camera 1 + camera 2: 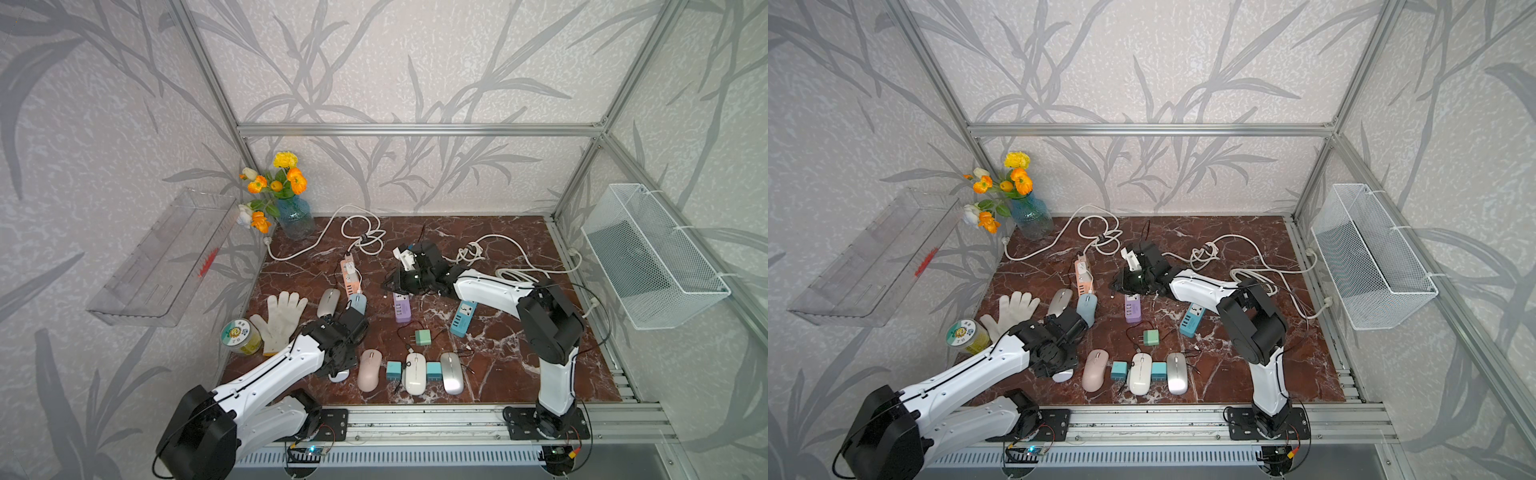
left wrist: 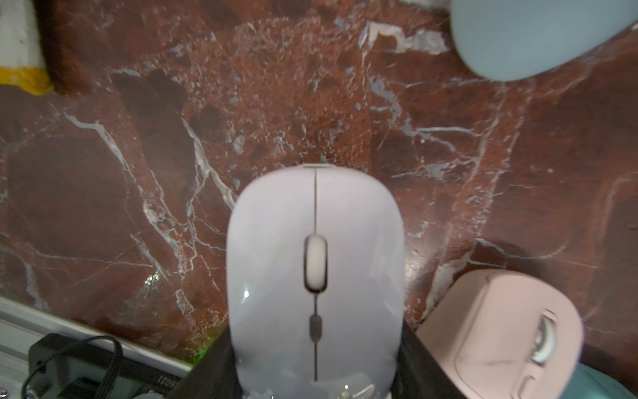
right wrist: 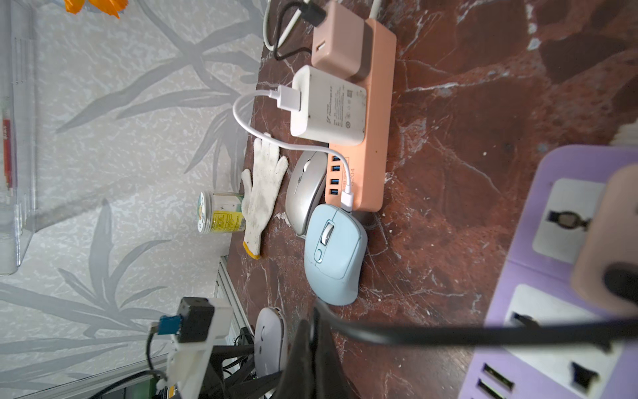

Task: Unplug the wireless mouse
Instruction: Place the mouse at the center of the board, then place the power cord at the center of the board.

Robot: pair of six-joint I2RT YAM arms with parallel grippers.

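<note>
1. L arm: left gripper [image 1: 336, 368] is closed partway on the pale lilac wireless mouse [image 2: 316, 276], w/ a dark jaw on each flank of its rear. It sits low at the front-left of the marble tabletop [image 2: 138, 172]. Can't tell if the mouse is lifted or resting.
2. R arm: right gripper [image 3: 312, 342] is pinched tight on a black cable [image 3: 448, 334], gripping near the free end. A short pale tip pokes out past the jaws.
3. The cable runs from that pinch back to a pinkish adapter [image 3: 600, 241] seated in the purple power strip [image 3: 524, 273], so that end looks plugged in.
4. Mouse nose: the front edge shows in the left wrist view w/ nothing in it and no lead attached.
5. Neighbours: a pink mouse [image 2: 500, 328] is just beside the held one. A light-blue mouse [image 2: 535, 34] is farther off, toward the mid-table.
6. Progress (judgement): the mouse and cable end are well apart, one per arm, so the unplug itself looks done.
7. Left to do, prob.: set the mouse down, drop the cable end, pull both arms clear. Minor risk of the loose lead snagging nearby clutter.
</note>
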